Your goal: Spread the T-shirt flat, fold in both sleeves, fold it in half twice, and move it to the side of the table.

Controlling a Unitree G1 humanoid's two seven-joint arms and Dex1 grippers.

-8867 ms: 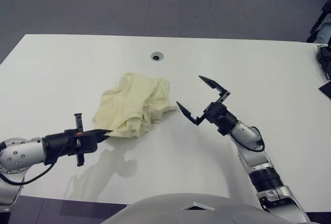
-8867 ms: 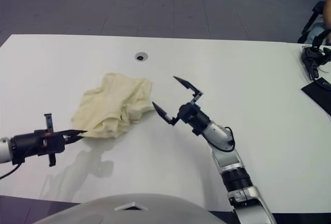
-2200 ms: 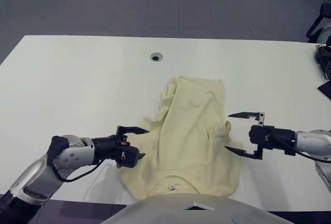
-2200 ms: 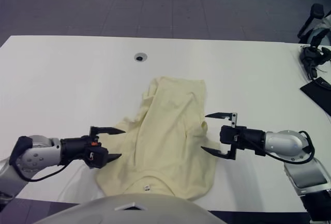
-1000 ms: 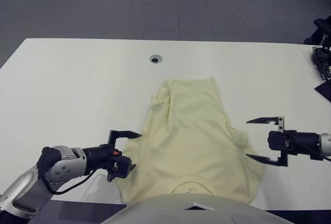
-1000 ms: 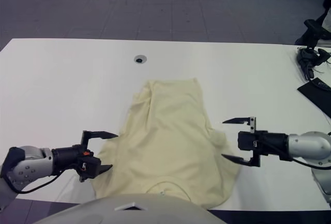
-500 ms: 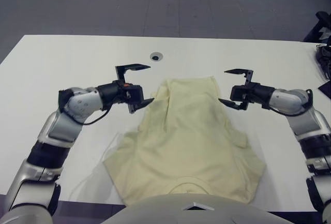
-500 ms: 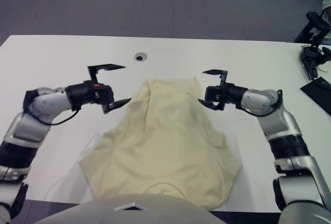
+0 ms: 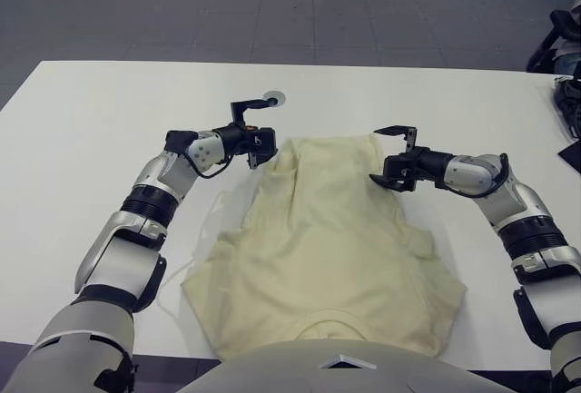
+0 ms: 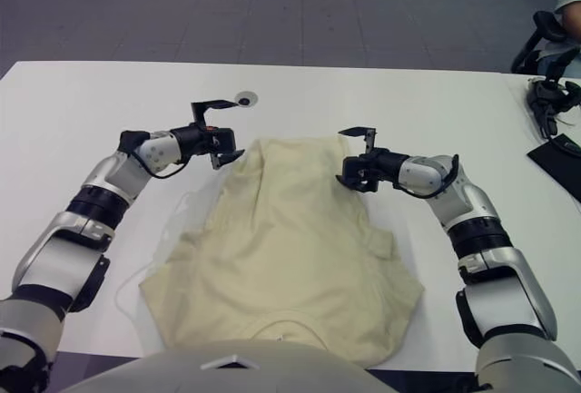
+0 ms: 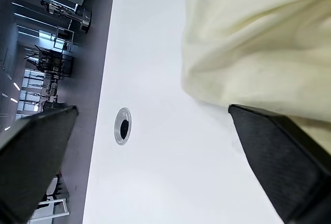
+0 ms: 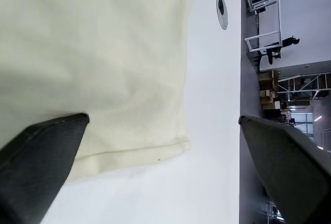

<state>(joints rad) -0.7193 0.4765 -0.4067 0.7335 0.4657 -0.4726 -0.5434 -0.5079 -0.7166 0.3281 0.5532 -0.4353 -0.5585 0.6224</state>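
A pale yellow T-shirt (image 9: 327,248) lies spread on the white table (image 9: 109,139), its collar at the near edge and its hem at the far end. My left gripper (image 9: 263,134) is open just off the hem's far left corner, low over the table. In the left wrist view the shirt's edge (image 11: 248,38) lies beside the open left gripper (image 11: 153,109). My right gripper (image 9: 376,154) is open at the hem's far right corner. The right wrist view has that corner (image 12: 176,146) between the open fingers of the right gripper (image 12: 164,118).
A round cable grommet (image 9: 273,99) sits in the table just beyond the left gripper. Black gear (image 9: 570,107) lies at the table's right edge. Bare table stretches to the left and right of the shirt.
Over the last second both open grippers shifted only a little by the shirt's far hem corners. The shirt, crumpled earliest, now lies spread and has kept still in the last half second.
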